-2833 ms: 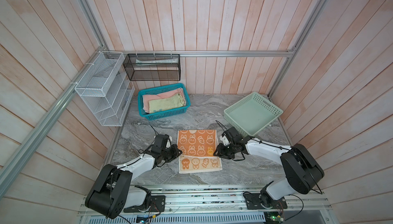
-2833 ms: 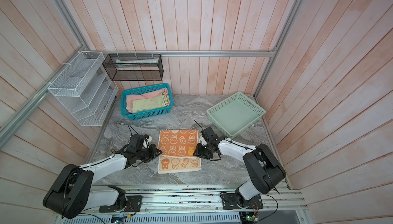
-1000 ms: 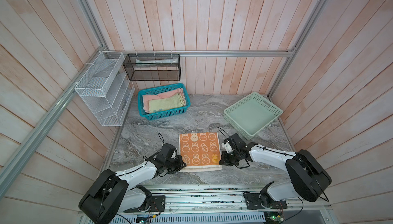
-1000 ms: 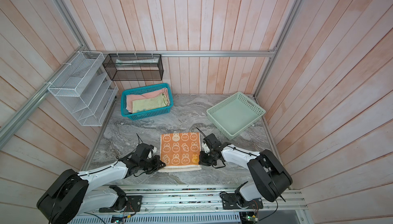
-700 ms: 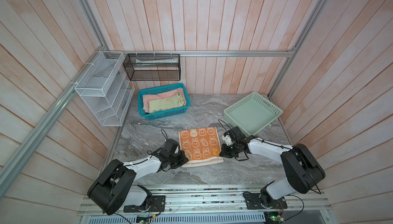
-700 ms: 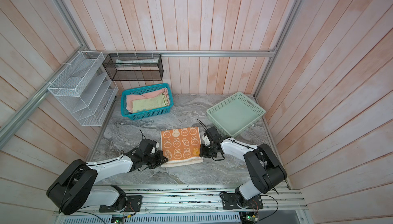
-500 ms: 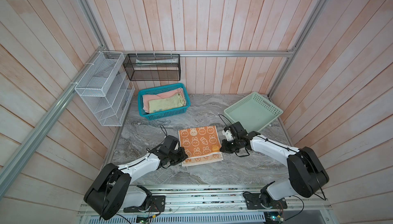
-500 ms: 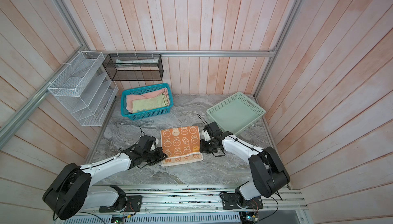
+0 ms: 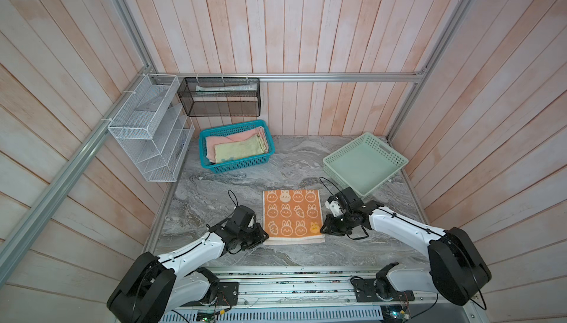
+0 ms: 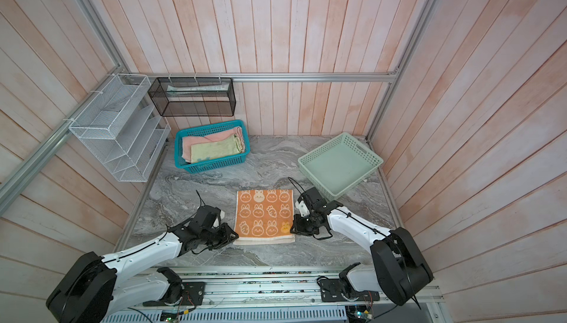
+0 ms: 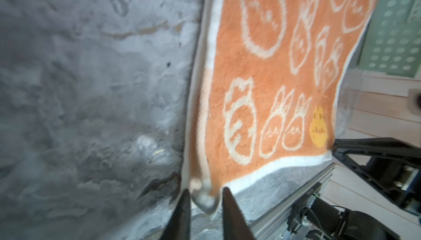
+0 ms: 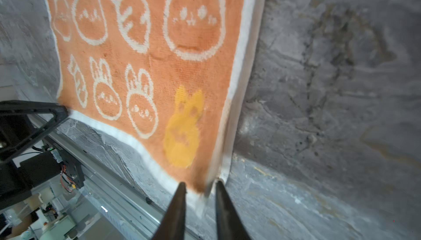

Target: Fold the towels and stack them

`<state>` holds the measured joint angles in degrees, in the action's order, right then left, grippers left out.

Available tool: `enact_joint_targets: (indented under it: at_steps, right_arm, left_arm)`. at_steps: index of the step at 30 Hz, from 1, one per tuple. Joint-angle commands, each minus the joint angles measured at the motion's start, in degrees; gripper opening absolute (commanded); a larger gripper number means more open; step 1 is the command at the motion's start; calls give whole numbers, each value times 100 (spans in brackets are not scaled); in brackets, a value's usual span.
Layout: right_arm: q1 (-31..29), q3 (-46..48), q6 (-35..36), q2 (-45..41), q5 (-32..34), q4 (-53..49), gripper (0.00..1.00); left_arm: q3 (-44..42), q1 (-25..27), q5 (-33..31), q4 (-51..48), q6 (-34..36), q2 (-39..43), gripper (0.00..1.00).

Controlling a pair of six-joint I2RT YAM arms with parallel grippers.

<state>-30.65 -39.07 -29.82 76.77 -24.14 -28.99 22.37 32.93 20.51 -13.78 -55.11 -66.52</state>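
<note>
The first fold of the orange towel [image 9: 291,214] looks done; it lies doubled on the table [image 9: 214,189] between the arms; next comes a second fold, calling for a fresh grip. The left gripper [image 11: 204,195] has its jaws slightly apart around a near corner, seemingly slack; the right gripper [image 12: 199,188] likewise; two more towels [image 9: 236,149] sit in the blue basket [image 9: 233,168].

My pink-planked booth
Grey marbled bench [image 9: 233,183] below, plank walls [image 9: 306,30] on three sides (aluminium rails [image 9: 337,77] at the joins), a white wire rack [image 9: 147,131] and black mesh basket [image 9: 221,97] hung up.
</note>
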Motion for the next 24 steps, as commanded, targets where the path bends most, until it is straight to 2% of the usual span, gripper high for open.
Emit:
enact_joint_targets:
  at_steps: [1, 4, 9, 14, 16, 24]
  right_arm:
    - [8, -286, 241, -13, 180, -441, 43]
    - [277, -631, 523, 80, 438, -607, 45]
    - [764, -1164, 903, 778, 636, -141, 46]
    - [833, -2064, 1106, 1897, 663, 326, 45]
    - [832, -2366, 1147, 2250, 693, 441, 45]
    - [841, -3288, 1216, 3228, 1087, 362, 45]
  left_arm:
    - [29, 7, -149, -251, -19, 263, 40]
    - [167, -207, -285, -421, 203, 551, 41]
    - [469, -1138, 50, -101, 871, 334, 42]
    - [1605, -1742, 401, 433, 1644, -1084, 41]
    - [2077, -1818, 476, 561, 1793, -1665, 41]
    - [3055, -1956, 718, 1063, 1855, -3266, 42]
